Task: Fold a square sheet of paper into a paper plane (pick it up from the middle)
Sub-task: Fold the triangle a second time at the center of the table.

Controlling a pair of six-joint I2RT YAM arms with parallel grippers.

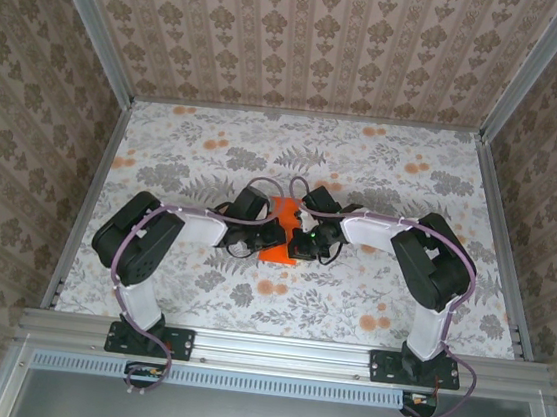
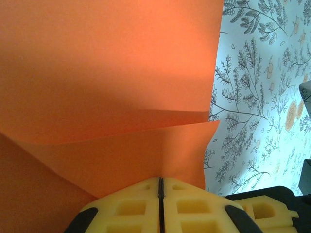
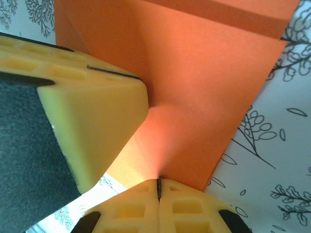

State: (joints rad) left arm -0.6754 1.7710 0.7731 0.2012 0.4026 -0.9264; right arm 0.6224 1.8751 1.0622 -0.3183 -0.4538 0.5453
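The square sheet of paper [image 1: 285, 214] is bright orange and lies folded at the middle of the floral table, between my two grippers. In the left wrist view the paper [image 2: 107, 73] has overlapping layers and a slanting crease. My left gripper [image 2: 161, 178] is shut, its yellow tips pressing on the folded paper. In the right wrist view the paper [image 3: 204, 97] puckers to a point where my right gripper [image 3: 159, 180] is shut on it. The left gripper's yellow fingers [image 3: 97, 107] press in from the left. From above, the left gripper [image 1: 267, 235] and right gripper [image 1: 300, 239] nearly touch.
The floral tablecloth [image 1: 215, 151] is boxed in by patterned walls and aluminium side rails [image 1: 495, 233]. A metal rail [image 1: 283, 348] runs along the front edge where both arm bases stand. Open cloth lies behind and to both sides of the grippers.
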